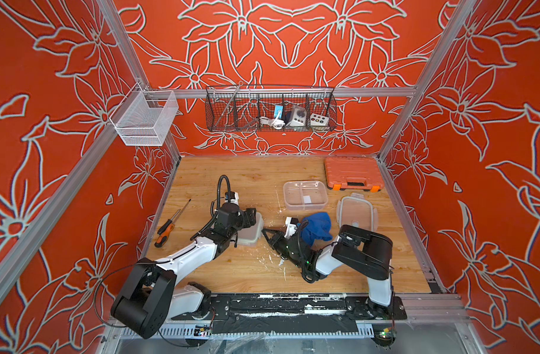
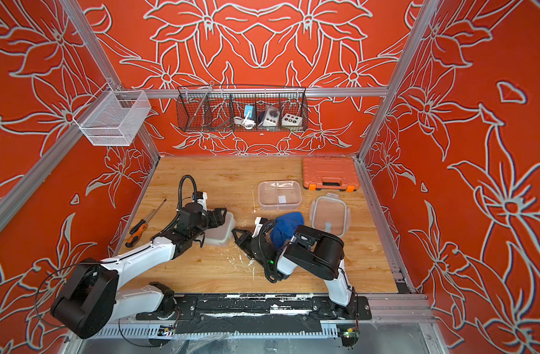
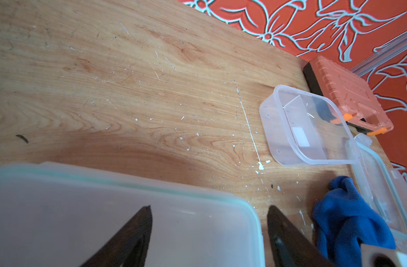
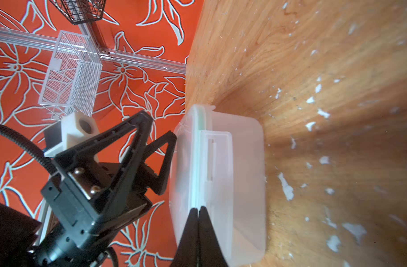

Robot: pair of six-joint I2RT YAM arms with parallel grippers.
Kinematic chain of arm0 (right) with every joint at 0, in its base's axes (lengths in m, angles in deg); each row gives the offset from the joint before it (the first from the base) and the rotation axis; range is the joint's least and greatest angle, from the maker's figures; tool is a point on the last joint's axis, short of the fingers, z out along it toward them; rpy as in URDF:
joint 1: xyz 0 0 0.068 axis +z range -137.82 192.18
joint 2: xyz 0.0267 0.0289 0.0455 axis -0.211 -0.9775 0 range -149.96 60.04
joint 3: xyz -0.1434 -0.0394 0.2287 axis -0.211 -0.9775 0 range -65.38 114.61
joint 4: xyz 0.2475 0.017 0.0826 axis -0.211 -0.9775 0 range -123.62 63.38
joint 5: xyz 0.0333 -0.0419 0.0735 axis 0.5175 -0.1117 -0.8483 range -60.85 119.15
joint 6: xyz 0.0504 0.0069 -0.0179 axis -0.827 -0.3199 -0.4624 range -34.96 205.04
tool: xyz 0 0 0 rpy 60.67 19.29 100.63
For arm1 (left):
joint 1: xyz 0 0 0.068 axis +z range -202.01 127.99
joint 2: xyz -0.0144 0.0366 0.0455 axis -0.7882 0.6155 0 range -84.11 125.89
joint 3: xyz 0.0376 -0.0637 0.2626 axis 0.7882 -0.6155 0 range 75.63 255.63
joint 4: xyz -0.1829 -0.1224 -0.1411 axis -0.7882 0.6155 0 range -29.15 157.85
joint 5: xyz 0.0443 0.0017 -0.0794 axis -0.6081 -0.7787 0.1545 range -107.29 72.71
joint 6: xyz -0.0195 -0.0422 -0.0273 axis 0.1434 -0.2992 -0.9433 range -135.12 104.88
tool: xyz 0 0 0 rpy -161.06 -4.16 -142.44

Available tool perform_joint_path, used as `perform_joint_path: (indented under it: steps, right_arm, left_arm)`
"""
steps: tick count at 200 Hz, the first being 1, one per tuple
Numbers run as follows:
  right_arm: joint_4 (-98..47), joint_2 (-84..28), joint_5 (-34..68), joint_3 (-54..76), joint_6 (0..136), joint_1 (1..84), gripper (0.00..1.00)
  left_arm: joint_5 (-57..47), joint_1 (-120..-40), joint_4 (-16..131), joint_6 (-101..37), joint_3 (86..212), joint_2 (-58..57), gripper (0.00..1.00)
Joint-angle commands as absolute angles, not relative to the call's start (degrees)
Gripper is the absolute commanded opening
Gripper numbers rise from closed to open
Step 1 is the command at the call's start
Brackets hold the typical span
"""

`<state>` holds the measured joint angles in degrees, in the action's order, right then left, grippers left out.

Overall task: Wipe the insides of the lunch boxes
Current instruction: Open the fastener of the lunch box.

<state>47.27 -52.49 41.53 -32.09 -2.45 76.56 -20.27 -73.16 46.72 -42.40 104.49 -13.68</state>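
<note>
**unlatching the lid**

translucent rectangular plastic lunch box [image 4: 239,173], lidded, sits mid wooden bench [image 1: 232,269]. left gripper [image 3: 209,207] is spread over its edge, right gripper [image 4: 199,209] pressed together at its snap flap [image 4: 217,157]. next, i judge: pry the flap without sliding the box.

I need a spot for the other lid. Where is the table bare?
Bare: the table's back left, from the screwdrivers across to the open lunch box; also its front middle. Crowded: the right side, with cloth, loose lid and orange case.
</note>
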Motion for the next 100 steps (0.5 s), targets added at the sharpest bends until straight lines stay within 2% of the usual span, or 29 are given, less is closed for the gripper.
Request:
perform_joint_path:
  steps: [1,20,51,100]
  right_arm:
    - [50.81,-53.18,42.4,-34.17,-2.72,76.37,0.17]
    - [50.03,-51.58,42.39,-35.54,-1.69,76.1,0.29]
    - [50.6,-50.45,40.41,-37.14,-0.48,75.07,0.37]
    - [40.42,-44.6,29.63,-35.52,7.84,70.32,0.41]
  left_arm:
    - [-21.86,-73.59,59.76,-43.83,105.14,-14.5,0.82]
    - [-23.5,-73.54,63.34,-44.22,107.68,-16.06,0.87]
    - [-24.37,-72.91,67.89,-44.51,109.9,-20.3,0.94]
    - [-24.79,-70.67,77.77,-49.69,109.45,-31.35,0.98]
